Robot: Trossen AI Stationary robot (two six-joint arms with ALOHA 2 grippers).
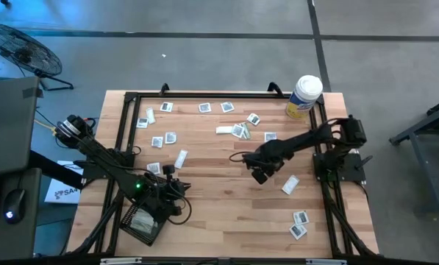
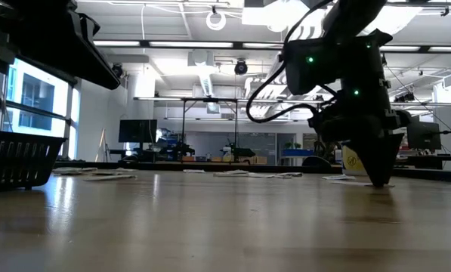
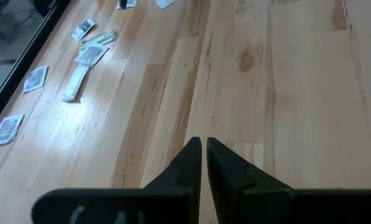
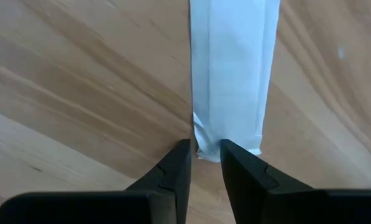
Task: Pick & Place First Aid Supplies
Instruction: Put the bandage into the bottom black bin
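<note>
Wooden worktop (image 1: 219,213) has packets (image 1: 204,121) scattered mostly across the 12 o'clock half, a few more down at 4 o'clock. Right hand (image 4: 204,155) sits low near the middle, fingers a bit apart with the end of a white strip wrapper (image 4: 233,74) between the tips; can't tell if it's really gripped. Left hand (image 3: 204,149) is clenched empty at 7 o'clock, by the tray (image 1: 142,224).
</note>
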